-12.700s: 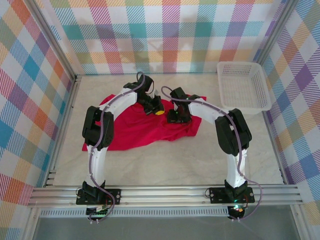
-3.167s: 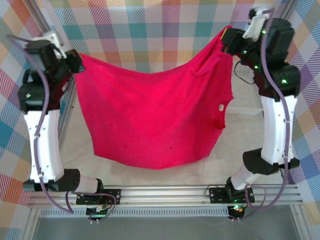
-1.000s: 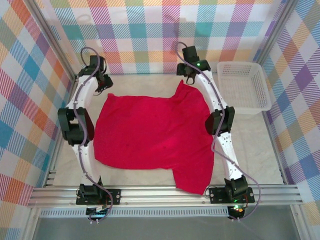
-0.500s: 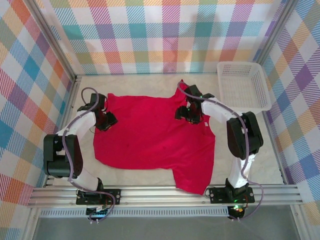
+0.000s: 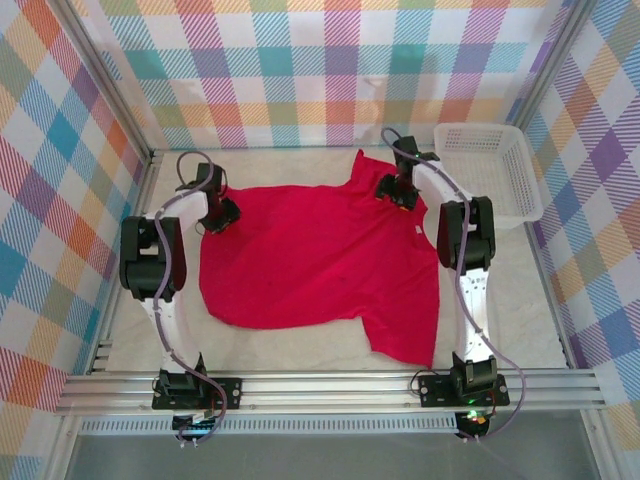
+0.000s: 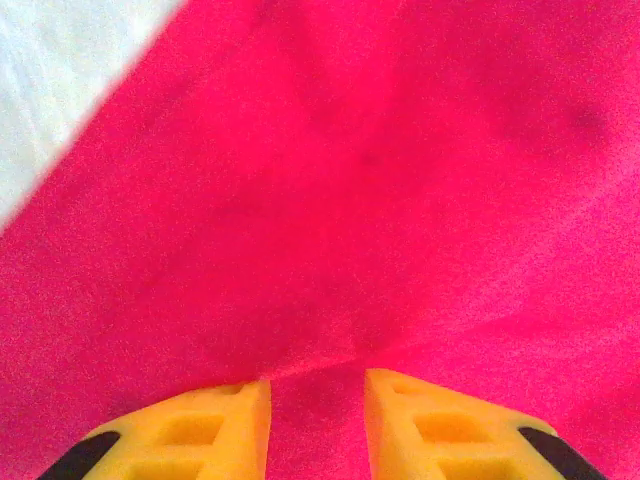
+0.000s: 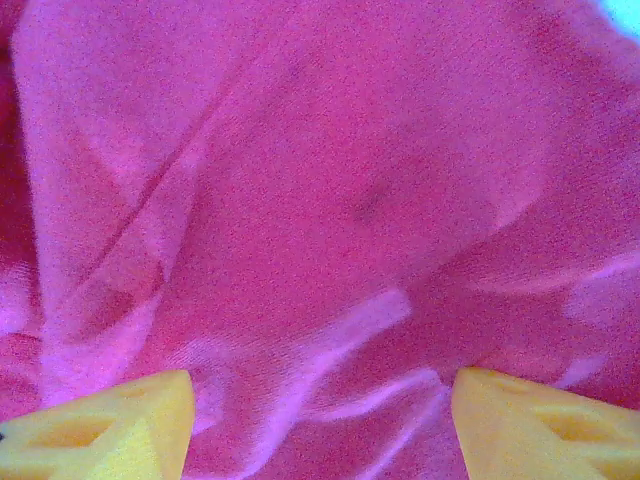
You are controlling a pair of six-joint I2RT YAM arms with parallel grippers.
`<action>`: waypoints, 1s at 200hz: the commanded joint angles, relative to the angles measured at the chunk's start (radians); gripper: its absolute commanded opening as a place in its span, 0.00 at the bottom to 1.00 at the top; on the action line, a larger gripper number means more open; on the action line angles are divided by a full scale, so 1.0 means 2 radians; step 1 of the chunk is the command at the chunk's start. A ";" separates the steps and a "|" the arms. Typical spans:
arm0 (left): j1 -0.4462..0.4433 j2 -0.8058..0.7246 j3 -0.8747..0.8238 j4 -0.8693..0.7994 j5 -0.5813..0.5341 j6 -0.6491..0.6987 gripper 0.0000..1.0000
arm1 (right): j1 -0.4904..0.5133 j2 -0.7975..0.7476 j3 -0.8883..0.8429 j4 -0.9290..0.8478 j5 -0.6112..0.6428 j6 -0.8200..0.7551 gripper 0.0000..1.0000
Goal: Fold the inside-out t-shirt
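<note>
Far left: left gripper (image 5: 216,212) down on the far-left corner of the shirt (image 5: 310,260), fingers (image 6: 215,425) part open, pinching nothing. Mid-table (image 5: 280,348): shirt spread nearly flat, one flap trailing near right. Far right of shirt: right gripper (image 5: 395,190) low over wrinkled cloth, spread wide, holding nothing. Basket (image 5: 522,190) further right, apart. Judged light, limp, quick to drag and bunch. Best taken at corners or shoulder seams, both layers pinched.
</note>
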 commanded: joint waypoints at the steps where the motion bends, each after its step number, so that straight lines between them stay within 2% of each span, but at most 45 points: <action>1: 0.006 -0.073 0.009 -0.054 -0.040 0.022 0.31 | 0.009 -0.020 0.014 -0.055 -0.009 -0.020 0.69; 29: 0.006 -0.208 -0.080 -0.126 -0.084 0.017 0.31 | 0.048 -0.125 -0.079 -0.015 -0.024 -0.022 0.69; 64: 0.006 -0.360 -0.233 -0.187 -0.059 -0.030 0.27 | 0.127 -0.244 -0.247 0.060 -0.088 0.011 0.65; 91: 0.005 -0.436 -0.318 -0.184 -0.029 -0.077 0.29 | 0.197 -0.277 -0.337 0.124 -0.145 0.060 0.64; 113: 0.007 -0.459 -0.367 -0.174 -0.019 -0.118 0.31 | 0.230 -0.259 -0.353 0.136 -0.156 0.073 0.61; 122: 0.007 -0.463 -0.380 -0.170 -0.012 -0.126 0.30 | 0.233 -0.254 -0.365 0.144 -0.163 0.083 0.57; 137: 0.007 -0.466 -0.398 -0.162 -0.002 -0.132 0.29 | 0.233 -0.250 -0.395 0.175 -0.178 0.100 0.56; 155: 0.007 -0.465 -0.417 -0.142 0.017 -0.138 0.27 | 0.231 -0.235 -0.409 0.184 -0.165 0.108 0.56; 178: 0.007 -0.453 -0.436 -0.094 0.029 -0.145 0.26 | 0.213 -0.192 -0.393 0.161 -0.109 0.100 0.54; 200: 0.005 -0.421 -0.421 -0.069 0.020 -0.137 0.21 | 0.177 -0.157 -0.375 0.153 -0.111 0.091 0.53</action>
